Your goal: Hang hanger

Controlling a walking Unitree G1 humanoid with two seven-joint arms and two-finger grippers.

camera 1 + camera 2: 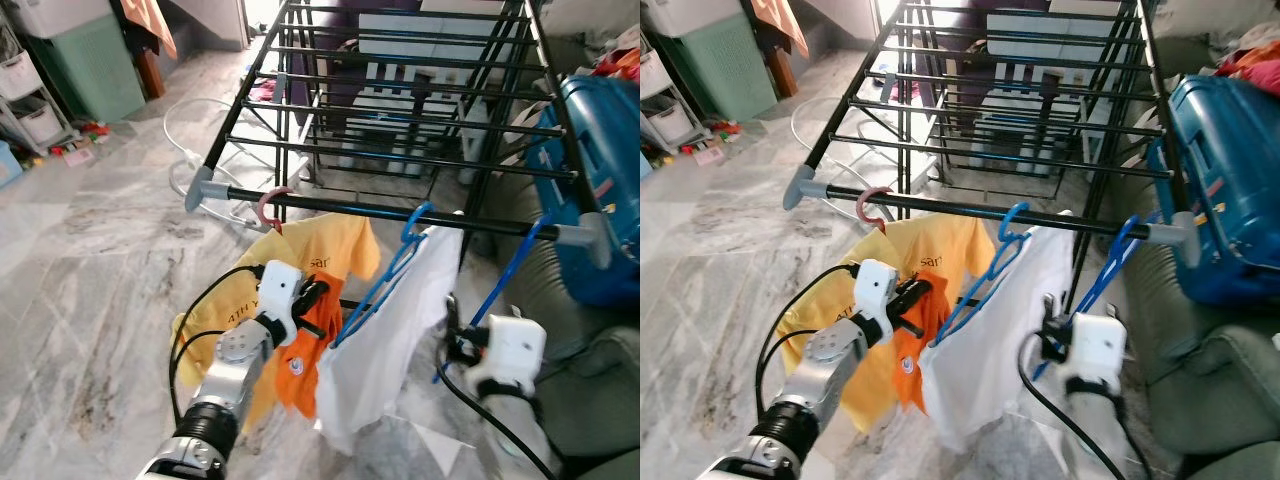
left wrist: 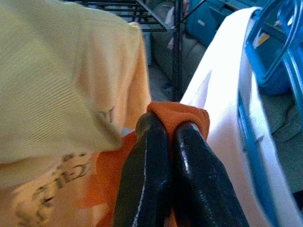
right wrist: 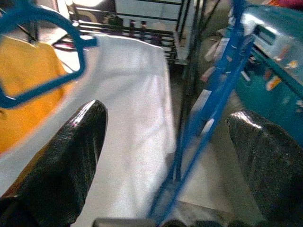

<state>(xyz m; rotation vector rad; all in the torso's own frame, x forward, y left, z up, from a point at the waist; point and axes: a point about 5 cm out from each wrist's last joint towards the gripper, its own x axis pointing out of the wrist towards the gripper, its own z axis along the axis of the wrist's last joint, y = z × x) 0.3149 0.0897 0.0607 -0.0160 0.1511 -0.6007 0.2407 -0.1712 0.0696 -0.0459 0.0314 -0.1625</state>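
Hangers are hooking the drying rack's front rail: blue hanger carrying a white shirt. Left tool is pinching orange cloth; right tool is gaping wide around another blue hanger.

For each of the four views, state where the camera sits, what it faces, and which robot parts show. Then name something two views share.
Left eye, head: drying rack, both arms.
Right eye, head: same scene, shifted.
Left wrist: left hand pinching the orange cloth.
Right wrist: right hand open around the blue hanger.
Shared: the white shirt shows in both wrist views.
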